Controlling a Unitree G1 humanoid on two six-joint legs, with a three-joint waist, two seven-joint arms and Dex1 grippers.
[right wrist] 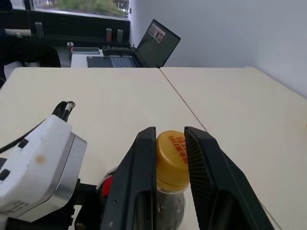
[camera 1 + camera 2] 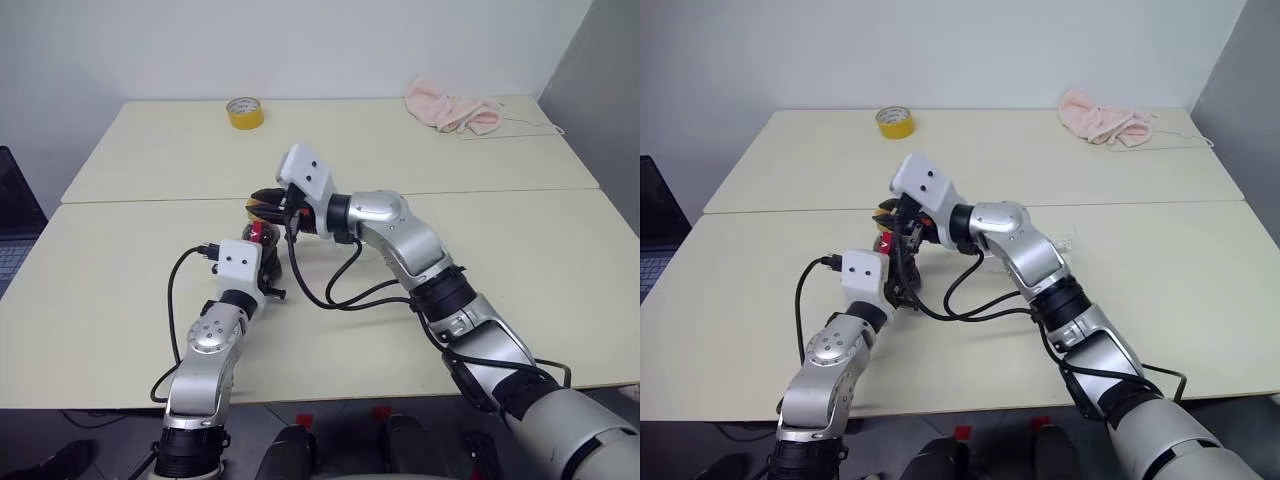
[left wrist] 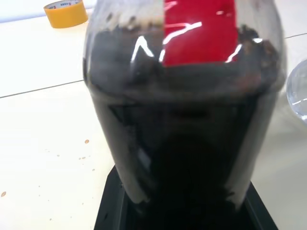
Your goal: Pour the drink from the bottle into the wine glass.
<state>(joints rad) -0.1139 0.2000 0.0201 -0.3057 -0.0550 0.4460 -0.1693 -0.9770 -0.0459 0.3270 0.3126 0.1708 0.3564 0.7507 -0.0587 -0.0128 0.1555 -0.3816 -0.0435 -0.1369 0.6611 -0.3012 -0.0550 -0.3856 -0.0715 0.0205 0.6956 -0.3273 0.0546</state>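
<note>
Two grippers on one bottle (image 3: pixel 184 110), mid-table: left gripper (image 2: pixel 262 262) clamps its body, right gripper (image 1: pixel 170 158) pinches the yellow cap (image 1: pixel 171 158). Uncapping in hand; next you twist it off.

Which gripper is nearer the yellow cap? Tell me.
Right. The right gripper clamps the yellow cap; the left gripper holds the bottle lower, around its body.
</note>
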